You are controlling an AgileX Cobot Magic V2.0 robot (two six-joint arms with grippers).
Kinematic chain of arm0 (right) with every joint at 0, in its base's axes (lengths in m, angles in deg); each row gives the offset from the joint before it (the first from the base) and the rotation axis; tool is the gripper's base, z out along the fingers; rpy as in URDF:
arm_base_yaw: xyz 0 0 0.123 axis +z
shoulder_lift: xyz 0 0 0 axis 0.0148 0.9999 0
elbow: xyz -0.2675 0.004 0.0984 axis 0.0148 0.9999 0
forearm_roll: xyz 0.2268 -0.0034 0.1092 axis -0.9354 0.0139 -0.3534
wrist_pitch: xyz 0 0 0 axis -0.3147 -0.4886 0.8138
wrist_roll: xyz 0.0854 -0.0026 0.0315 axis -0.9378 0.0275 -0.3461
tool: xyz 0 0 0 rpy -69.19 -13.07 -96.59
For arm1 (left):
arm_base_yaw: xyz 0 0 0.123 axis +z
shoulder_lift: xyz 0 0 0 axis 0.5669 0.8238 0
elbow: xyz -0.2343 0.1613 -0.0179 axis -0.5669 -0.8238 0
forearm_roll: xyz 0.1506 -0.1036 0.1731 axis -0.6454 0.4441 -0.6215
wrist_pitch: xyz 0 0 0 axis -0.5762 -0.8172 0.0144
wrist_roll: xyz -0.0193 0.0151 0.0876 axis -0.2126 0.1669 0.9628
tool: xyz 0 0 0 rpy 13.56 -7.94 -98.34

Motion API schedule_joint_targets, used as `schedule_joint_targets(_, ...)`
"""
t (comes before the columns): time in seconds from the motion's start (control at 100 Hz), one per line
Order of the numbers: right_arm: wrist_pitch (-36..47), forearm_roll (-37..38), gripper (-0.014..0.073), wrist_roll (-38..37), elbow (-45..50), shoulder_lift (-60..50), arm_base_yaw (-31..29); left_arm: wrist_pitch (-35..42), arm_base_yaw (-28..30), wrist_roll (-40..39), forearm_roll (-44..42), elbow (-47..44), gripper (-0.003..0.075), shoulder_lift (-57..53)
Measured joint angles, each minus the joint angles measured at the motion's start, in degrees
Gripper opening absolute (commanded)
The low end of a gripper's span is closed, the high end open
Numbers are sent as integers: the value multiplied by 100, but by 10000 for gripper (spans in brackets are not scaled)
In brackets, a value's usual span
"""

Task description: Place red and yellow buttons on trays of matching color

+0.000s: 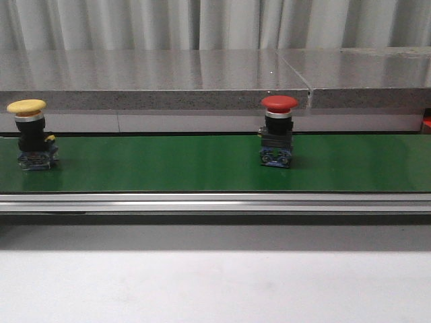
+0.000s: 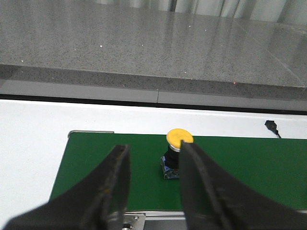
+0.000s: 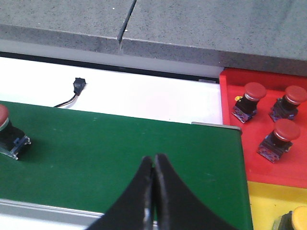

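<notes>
Yellow button point(image 1: 28, 134) stands upright at the left end of the green belt point(image 1: 168, 165), and the red button point(image 1: 277, 138) stands upright further right, well apart from it. Over on the left wrist view, the left gripper point(image 2: 152, 179) hangs with jaws partly open, the yellow button peeking out beyond the gap. The right gripper point(image 3: 154, 178) is pinched closed on nothing above the belt. Beside the belt's end, the red tray point(image 3: 230, 143) holds three red buttons; the yellow tray point(image 3: 268, 201) shows what looks like one yellow cap, cut off at the edge.
</notes>
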Motion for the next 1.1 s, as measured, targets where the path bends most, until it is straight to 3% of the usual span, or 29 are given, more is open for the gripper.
schedule_joint_targets(0.09,0,0,-67,0,0,0,0,-24,0,0,0,-46,-21,-98)
schedule_joint_targets(0.91,0,0,-56,0,0,0,0,-24,0,4,0,-69,-19,-111)
schedule_joint_targets(1.0,-27,0,35,0,0,0,0,-24,0,4,0,-69,-19,-111)
schedule_joint_targets(1.1,-116,-55,254,0,0,0,0,-24,0,4,0,-69,-19,-111)
